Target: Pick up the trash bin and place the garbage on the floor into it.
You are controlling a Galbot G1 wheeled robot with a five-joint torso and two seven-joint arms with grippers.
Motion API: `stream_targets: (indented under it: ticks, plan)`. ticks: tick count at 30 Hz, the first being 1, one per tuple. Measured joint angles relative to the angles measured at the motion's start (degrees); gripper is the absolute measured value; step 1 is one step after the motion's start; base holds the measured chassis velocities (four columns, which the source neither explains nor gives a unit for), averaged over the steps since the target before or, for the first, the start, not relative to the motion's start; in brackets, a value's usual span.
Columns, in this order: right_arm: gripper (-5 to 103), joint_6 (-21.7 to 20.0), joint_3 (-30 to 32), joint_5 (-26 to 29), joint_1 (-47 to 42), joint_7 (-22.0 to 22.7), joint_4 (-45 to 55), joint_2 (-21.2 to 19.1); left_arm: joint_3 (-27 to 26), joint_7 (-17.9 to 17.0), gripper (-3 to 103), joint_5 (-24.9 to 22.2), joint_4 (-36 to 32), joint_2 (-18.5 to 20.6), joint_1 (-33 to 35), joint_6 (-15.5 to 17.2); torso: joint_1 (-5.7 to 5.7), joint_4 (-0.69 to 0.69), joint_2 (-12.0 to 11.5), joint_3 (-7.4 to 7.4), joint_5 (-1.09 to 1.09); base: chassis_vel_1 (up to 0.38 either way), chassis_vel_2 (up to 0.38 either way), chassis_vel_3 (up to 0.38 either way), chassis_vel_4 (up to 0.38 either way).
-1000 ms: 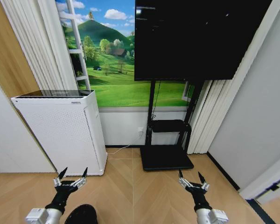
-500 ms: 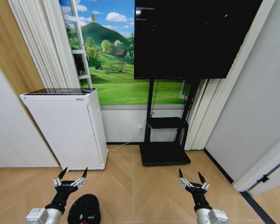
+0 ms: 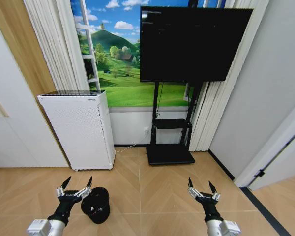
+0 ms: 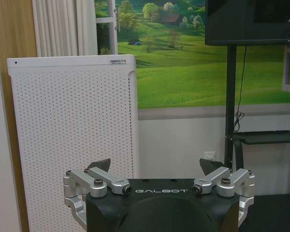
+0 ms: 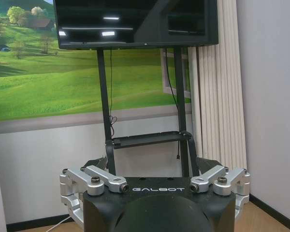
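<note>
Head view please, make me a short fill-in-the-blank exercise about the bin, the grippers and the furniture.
1. The black trash bin stands on the floor nearest the ____ gripper.
2. Both the left gripper and the right gripper have their fingers ____.
3. The tall white perforated appliance stands to the ____ of the TV stand.

Missing words: left; open; left

A tall white perforated air purifier (image 3: 81, 130) stands against the wall. Just beside it, toward the room's right, a large black flat screen (image 3: 191, 43) sits on a black metal floor stand (image 3: 169, 147) with a small shelf and flat base. Behind both hangs a green-hill landscape mural (image 3: 120, 73). White pleated curtains (image 3: 56, 46) hang at the purifier's other side, next to a tan wooden panel (image 3: 19, 54).
</note>
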Motion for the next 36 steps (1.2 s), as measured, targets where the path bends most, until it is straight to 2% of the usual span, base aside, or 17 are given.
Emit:
stream_targets:
  ticks: [16,26,33,34,36]
  plan:
    - [100,0.0,-0.01,0.0,0.0,0.0,0.0,0.0,0.0,0.0,100,0.0,0.0,0.0,0.0,0.0,-0.01,-0.01,-0.06,-0.06,0.0,0.104,-0.015,-0.103,0.005]
    - [100,0.0,0.0,0.0,0.0,0.0,0.0,0.0,0.0,0.0,100,0.0,0.0,-0.01,0.0,0.01,-0.04,-0.01,-0.1,-0.07,0.02,0.196,-0.21,-0.187,0.196]
    - [100,0.0,0.0,0.0,0.0,0.0,0.0,0.0,-0.01,0.0,100,0.0,-0.01,0.0,0.0,0.0,-0.05,0.0,-0.11,-0.08,0.02,0.302,-0.299,-0.307,0.303]
    - [100,0.0,0.0,0.0,0.0,0.0,0.01,0.0,0.0,0.0,100,0.0,-0.01,-0.01,0.0,0.01,-0.06,-0.01,-0.11,-0.09,-0.05,0.336,-0.374,-0.341,0.352]
    - [100,0.0,0.0,0.0,-0.01,0.0,0.01,0.0,-0.01,-0.01,100,0.01,-0.01,-0.01,0.01,0.01,-0.06,0.01,-0.11,-0.09,-0.01,0.343,-0.374,-0.362,0.36]
